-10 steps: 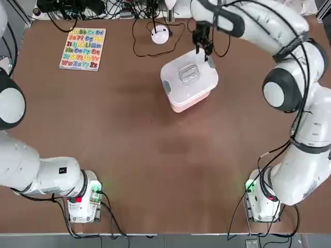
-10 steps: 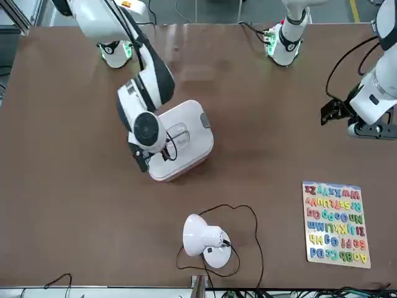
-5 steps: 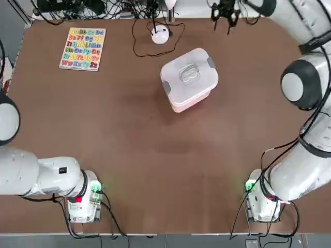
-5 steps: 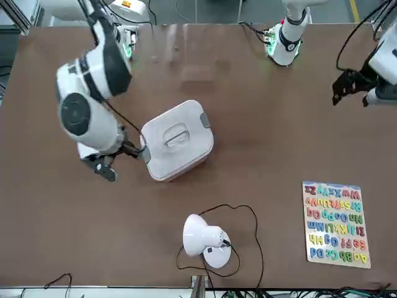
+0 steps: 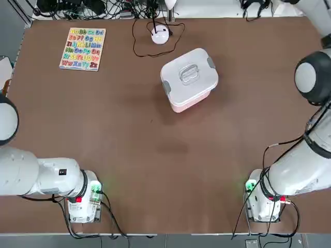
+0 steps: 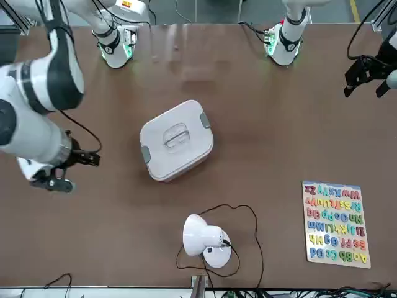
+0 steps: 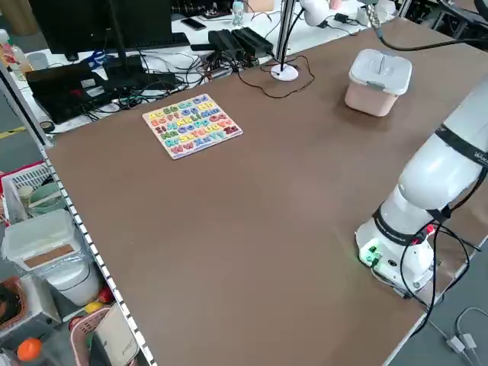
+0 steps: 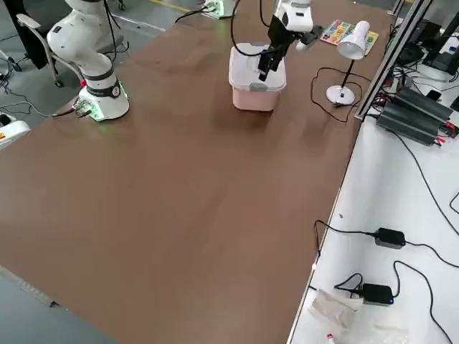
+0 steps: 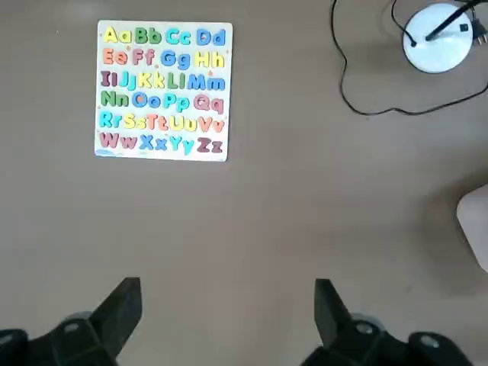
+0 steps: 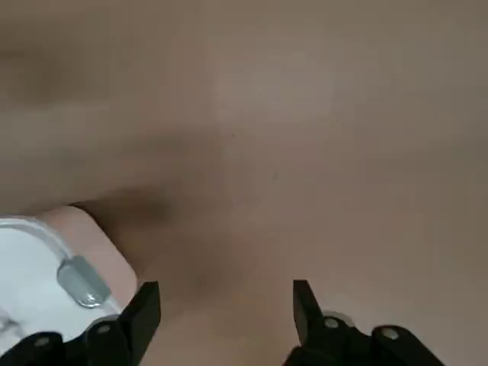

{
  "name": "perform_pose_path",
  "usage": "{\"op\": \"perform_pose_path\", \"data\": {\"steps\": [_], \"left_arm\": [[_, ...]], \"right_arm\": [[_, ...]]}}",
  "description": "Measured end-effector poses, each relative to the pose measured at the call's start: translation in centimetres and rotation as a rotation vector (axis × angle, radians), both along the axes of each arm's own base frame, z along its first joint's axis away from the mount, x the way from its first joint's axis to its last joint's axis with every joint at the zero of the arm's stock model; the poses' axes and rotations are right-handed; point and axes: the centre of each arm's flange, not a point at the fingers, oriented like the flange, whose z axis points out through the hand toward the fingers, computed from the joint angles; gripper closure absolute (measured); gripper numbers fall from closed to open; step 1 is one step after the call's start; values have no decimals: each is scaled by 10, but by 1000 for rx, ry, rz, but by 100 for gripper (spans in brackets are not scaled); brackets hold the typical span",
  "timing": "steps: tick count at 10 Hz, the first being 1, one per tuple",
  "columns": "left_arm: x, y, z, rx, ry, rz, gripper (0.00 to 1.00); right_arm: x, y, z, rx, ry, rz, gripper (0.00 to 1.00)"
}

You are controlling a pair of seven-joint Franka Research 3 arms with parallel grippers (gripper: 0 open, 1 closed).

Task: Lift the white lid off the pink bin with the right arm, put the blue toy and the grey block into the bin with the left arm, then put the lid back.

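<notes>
Fingers (image 10: pixel 145 309) on the right arm stand apart with nothing between them, high over bare counter (image 5: pixel 155 155), with one grey-clipped corner of the white lid (image 5: pixel 189 74) just inside their wrist camera's frame. In the front view they hang well off to the robot's right of the pink bin (image 5: pixel 183 105). The left fingers (image 9: pixel 122 305) are spread wide and empty too, above the counter on the robot's side of the alphabet puzzle (image 5: pixel 83 48). The lid sits square on the bin, its clear handle folded flat. Neither the blue toy nor the grey block shows anywhere on the counter, so they are probably inside already, though the closed lid hides that. If so, the work left is only to clear both arms away. That is best done high, with both pairs of fingers wide, well apart from the lid's handle. The right arm should also avoid the white lamp (image 5: pixel 160 35) and its looping black cable beyond the bin, lest a snag drag something across the counter.
</notes>
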Motion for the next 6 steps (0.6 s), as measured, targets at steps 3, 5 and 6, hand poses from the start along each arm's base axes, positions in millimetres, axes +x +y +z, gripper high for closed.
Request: {"op": "perform_pose_path", "data": {"steps": [3, 5, 6], "left_arm": [[6, 4, -10, 0, 40, 7, 0], [6, 8, -9, 0, 41, 14, 0], [6, 10, -9, 0, 41, 17, 0]], "right_arm": [[-74, -45, 100, -3, -10, -38, 0], [-99, -40, 122, 10, -27, -72, 0], [-98, -37, 116, 12, -28, -78, 0]]}}
